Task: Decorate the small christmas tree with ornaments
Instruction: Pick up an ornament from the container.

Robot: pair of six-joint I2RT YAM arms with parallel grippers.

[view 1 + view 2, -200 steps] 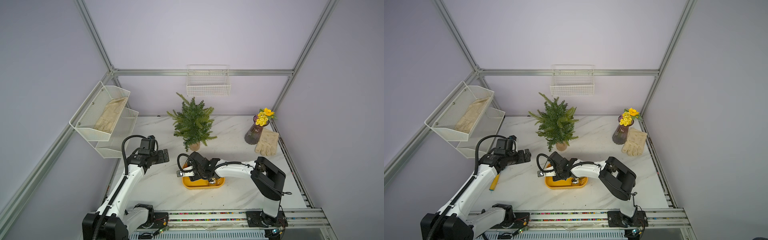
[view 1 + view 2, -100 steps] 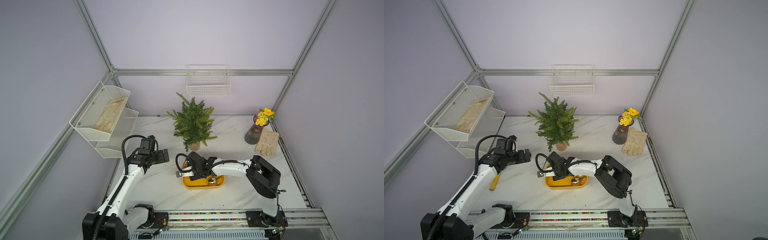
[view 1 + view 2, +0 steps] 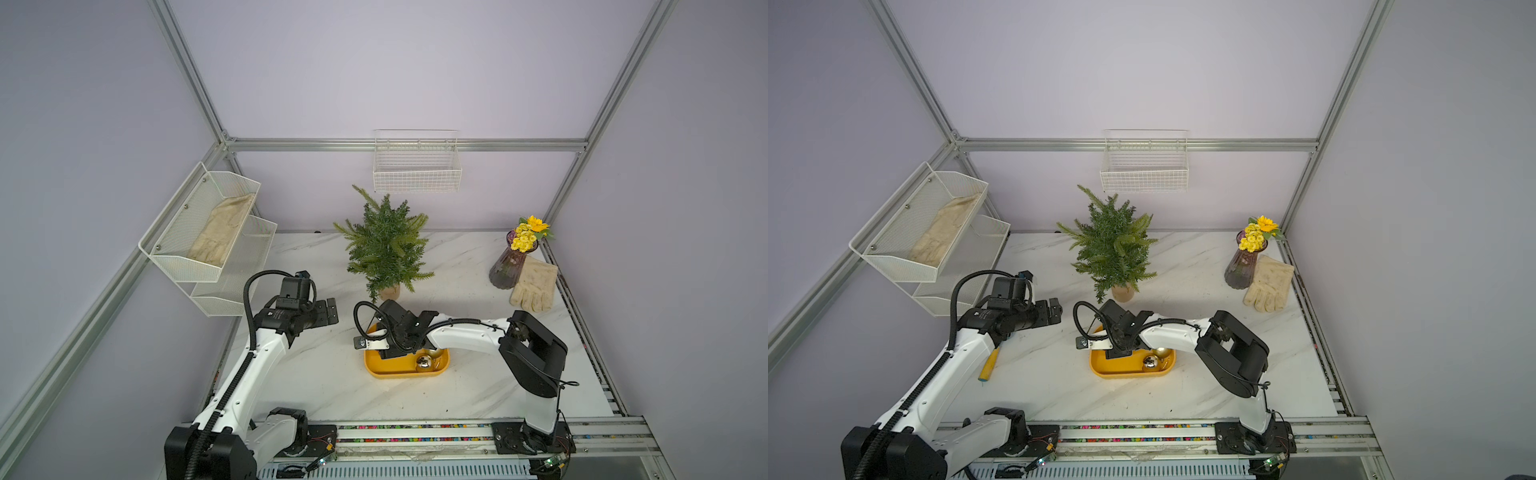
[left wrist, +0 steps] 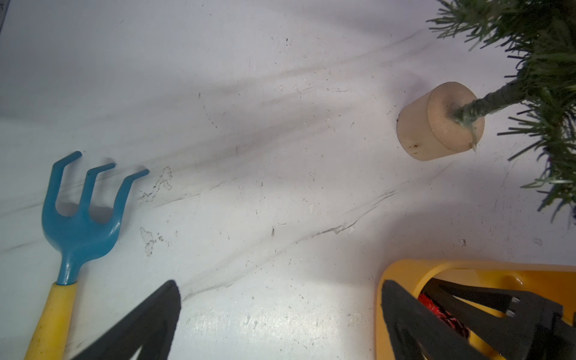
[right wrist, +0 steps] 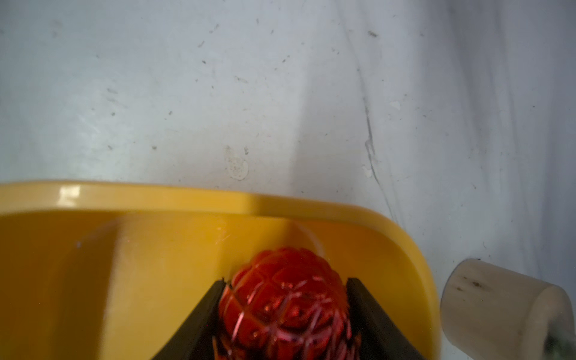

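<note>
Green tree [image 3: 384,245] stands bare in both top views, mid-table toward the back wall, no baubles on it. Yellow tray [image 3: 390,372] sits just in front. A shiny bauble [image 3: 424,364] and a gold bauble [image 3: 436,353] lie in it. R gripper [image 3: 390,352] is down in the tray. L gripper [image 3: 328,309] hangs over bare table, apart from the tree.

L wrist cam: L jaws wide, nothing between them. A rake [image 4: 81,212] lies close by.

R wrist cam: red bauble [image 5: 285,302] sits low in the tray w/ R jaws pressed on both its sides. Gripped, I reckon, but not lifted yet.

So none of 3 hung. Pick no. 1 is underway. Lift, carry & hang x3 are left.
</note>
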